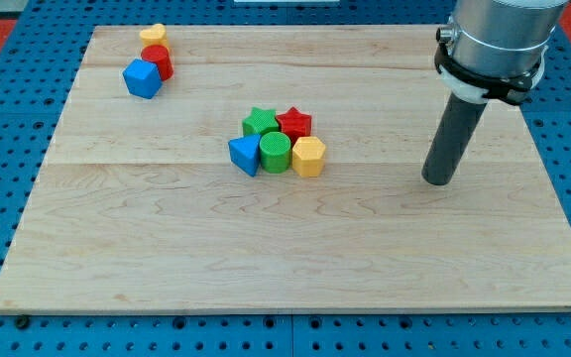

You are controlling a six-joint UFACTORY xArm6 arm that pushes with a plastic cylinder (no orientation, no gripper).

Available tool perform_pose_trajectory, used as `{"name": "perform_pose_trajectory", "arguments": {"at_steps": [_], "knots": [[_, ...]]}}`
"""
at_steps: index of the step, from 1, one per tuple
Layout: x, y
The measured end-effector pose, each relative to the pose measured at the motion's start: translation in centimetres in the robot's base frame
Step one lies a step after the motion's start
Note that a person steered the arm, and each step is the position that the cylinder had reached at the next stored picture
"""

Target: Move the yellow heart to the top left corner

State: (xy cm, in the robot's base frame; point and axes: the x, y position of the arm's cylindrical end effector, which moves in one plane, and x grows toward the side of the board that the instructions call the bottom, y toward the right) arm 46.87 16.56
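Observation:
The yellow heart lies near the board's top left corner, touching a red cylinder just below it. A blue cube sits against the red cylinder's lower left. My tip rests on the board at the view's right, far from the yellow heart and well right of the middle cluster.
A cluster sits mid-board: green star, red star, blue triangle, green cylinder, yellow hexagon. The wooden board lies on a blue pegboard. The arm's grey body hangs over the top right.

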Motion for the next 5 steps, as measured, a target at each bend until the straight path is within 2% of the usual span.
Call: {"name": "perform_pose_trajectory", "arguments": {"at_steps": [4, 5], "knots": [[-0.2, 0.0], [-2.1, -0.1]]}}
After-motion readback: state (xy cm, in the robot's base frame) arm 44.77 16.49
